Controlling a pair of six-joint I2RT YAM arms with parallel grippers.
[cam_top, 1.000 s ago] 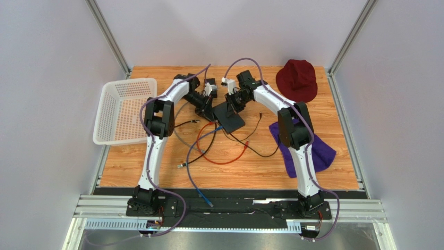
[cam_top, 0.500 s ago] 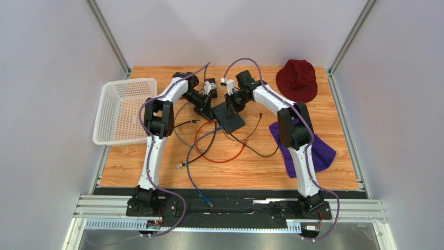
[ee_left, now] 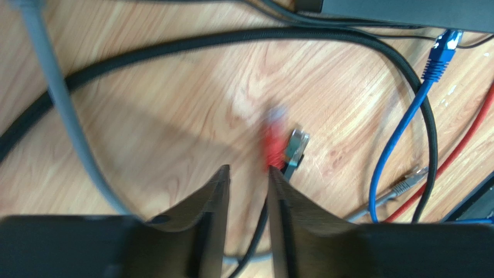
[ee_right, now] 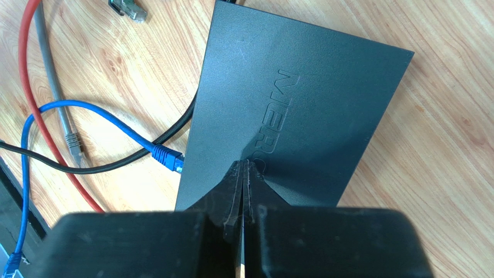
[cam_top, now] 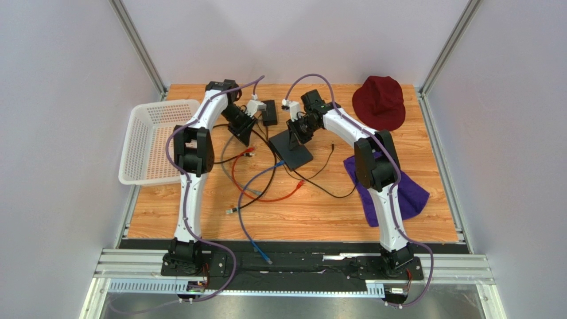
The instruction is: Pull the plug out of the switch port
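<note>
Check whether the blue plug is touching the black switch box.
Touching. The right wrist view shows the blue plug nose-first against the left edge of the switch box, with no gap between them.

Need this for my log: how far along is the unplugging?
Done: the red plug is clear of the switch, by the left gripper. In hand: the right gripper, shut, pins the switch. Left: perhaps the blue plug at its port edge.
</note>
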